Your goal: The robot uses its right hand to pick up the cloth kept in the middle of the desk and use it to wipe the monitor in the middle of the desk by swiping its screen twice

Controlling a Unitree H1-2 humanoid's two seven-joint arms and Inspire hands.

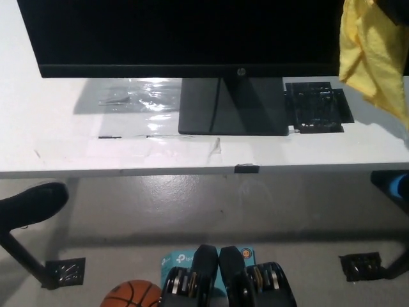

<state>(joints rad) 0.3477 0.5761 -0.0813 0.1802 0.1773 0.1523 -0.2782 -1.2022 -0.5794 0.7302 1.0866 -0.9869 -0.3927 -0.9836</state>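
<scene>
Beside the monitor (185, 32), crumpled yellow cloth (370, 54)

cloth (372, 54): yellow, hanging crumpled, top rt | monitor (179, 35): black, upright, desk ctr

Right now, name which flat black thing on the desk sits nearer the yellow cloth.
The black grid-patterned square, just lower left of the hanging yellow cloth. The monitor's stand base sits further left, under the screen's middle.

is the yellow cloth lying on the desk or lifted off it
Lifted: the yellow cloth hangs in loose folds at the monitor's right edge, above the desk.
</scene>
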